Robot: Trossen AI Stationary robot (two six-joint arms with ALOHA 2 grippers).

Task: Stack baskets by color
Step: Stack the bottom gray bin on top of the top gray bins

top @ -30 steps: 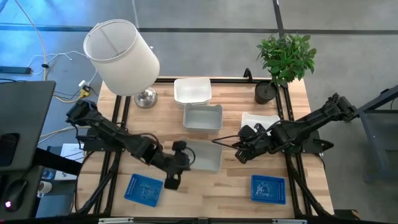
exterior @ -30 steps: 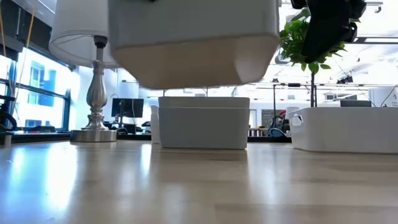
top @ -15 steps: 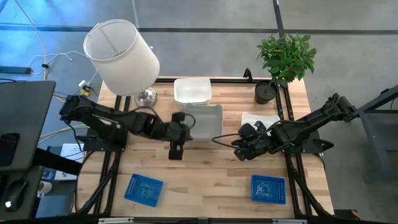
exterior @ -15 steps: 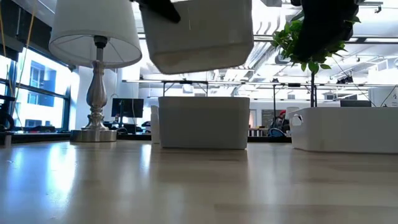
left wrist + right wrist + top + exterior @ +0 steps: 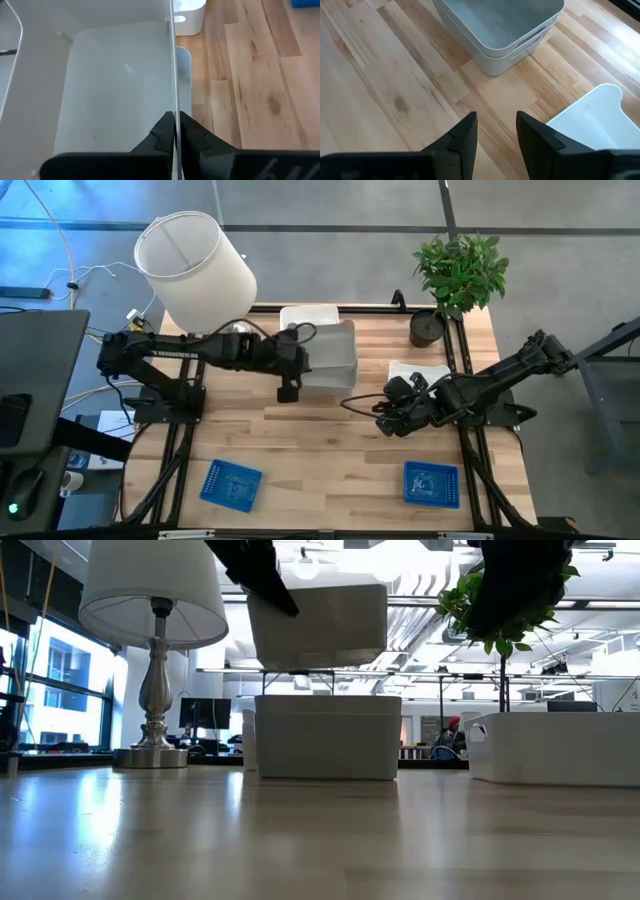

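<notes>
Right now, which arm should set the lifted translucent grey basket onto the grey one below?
Left. The left gripper is shut on the translucent grey plastic basket, hanging directly above the resting grey basket. The right gripper waits open and empty over bare wood.

a pale basket (image 5: 318,626) hangs in the air, held at its left side by a dark gripper (image 5: 262,578), above a grey basket (image 5: 328,736) on the table (image 5: 300,840). a lamp (image 5: 153,650) stands far left, a white basket (image 5: 555,748) right.
</notes>
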